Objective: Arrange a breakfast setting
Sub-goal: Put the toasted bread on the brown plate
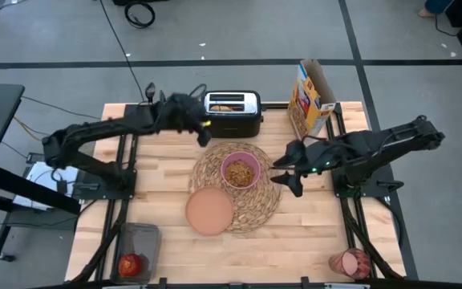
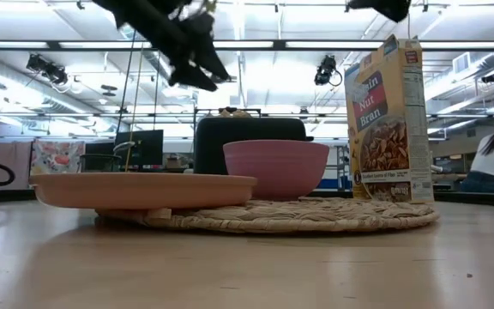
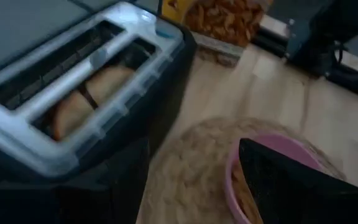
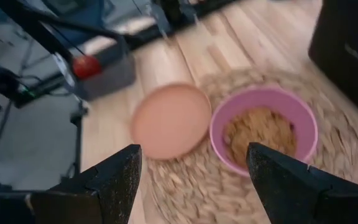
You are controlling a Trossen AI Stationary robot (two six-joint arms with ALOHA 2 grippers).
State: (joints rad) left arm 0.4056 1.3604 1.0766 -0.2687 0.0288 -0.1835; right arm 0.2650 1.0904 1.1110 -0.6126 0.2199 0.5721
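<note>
the red apple [image 1: 131, 262] lies in a dark tray [image 1: 137, 252] at the near left corner of the wooden table [image 1: 167, 160], well apart from the setting.

the left gripper [image 1: 201, 131] hangs above the table at the far side, just left of the black toaster [image 1: 233, 111] and beyond the far left edge of the placemat. its jaws are part open: in the left wrist view both dark fingers are visible. the toaster holds a slice of bread in one slot [image 3: 89, 96].

the salmon-brown plate [image 1: 209, 211] rests on the near left edge of the large round woven straw placemat [image 1: 251, 210], partly overhanging onto the table. in the low view the plate [image 2: 140, 189] sits tilted slightly over the placemat rim [image 2: 316, 216].

the small pink bowl [image 1: 241, 171] stands at the centre of the placemat, upright and filled with brown cereal [image 4: 257, 129]. it is just beyond the plate, near but apart from it.

the right gripper [image 1: 289, 172] hovers at the right edge of the placemat, just right of the bowl. its jaws are open; the right wrist view shows both fingers [image 4: 110, 180] spread wide, holding nothing.

the yellow cereal box [image 1: 310, 98] stands upright with its top open at the far side, right of the toaster.

the translucent pink tumbler [image 1: 350, 262] lies on its side at the near right corner of the table.
</note>
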